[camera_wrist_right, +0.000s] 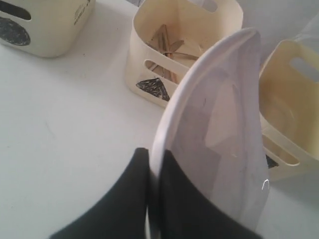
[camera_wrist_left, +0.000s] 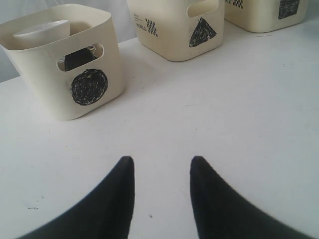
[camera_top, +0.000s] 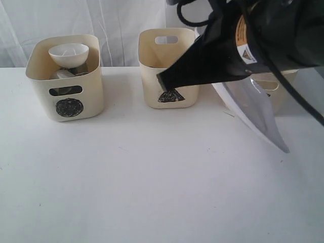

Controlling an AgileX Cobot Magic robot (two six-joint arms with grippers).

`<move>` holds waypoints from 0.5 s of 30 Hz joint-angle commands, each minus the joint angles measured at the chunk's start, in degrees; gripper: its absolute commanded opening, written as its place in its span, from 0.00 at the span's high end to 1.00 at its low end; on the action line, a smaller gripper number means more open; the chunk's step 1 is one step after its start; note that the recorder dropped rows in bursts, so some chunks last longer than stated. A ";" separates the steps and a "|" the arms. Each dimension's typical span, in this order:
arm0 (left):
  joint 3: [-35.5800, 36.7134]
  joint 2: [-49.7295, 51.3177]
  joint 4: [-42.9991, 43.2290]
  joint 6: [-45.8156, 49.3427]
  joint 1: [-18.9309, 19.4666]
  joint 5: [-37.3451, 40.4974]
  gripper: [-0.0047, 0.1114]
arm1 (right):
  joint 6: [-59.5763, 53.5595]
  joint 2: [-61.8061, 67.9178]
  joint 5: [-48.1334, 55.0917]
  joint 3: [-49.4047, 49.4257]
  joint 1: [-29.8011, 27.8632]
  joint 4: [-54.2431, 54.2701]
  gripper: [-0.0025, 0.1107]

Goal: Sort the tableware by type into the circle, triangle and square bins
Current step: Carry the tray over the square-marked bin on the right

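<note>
Large white plate: glossy, rounded corner, raised rim, slightly translucent against the light. It is held on edge and tilted, to the right of the triangle bin and in front of the square bin, which it partly hides. Cannot tell whether its lowest corner touches the table. The right gripper is clamped on the plate's rim, 1 black finger on each face. The left gripper has its jaws spread with nothing between them, over bare table in front of the circle bin. There are 3 cream bins with rounded corners and cut-out handles, standing in a row at the back of the table, each with a black scribbled mark on its front. The circle bin is on the left: a white bowl sits upright on top of its contents, rim level with the bin's rim, with steel pieces beneath it that cannot be told apart. The triangle bin is in the middle: wooden utensils lie inside, crossed over each other. The square bin is on the right: its interior shows only in part, past the plate.
</note>
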 commanded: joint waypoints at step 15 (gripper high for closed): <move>0.21 -0.28 -0.71 0.00 0.07 -0.05 0.59 | -10.52 2.19 -18.37 -4.16 -15.25 -8.78 0.98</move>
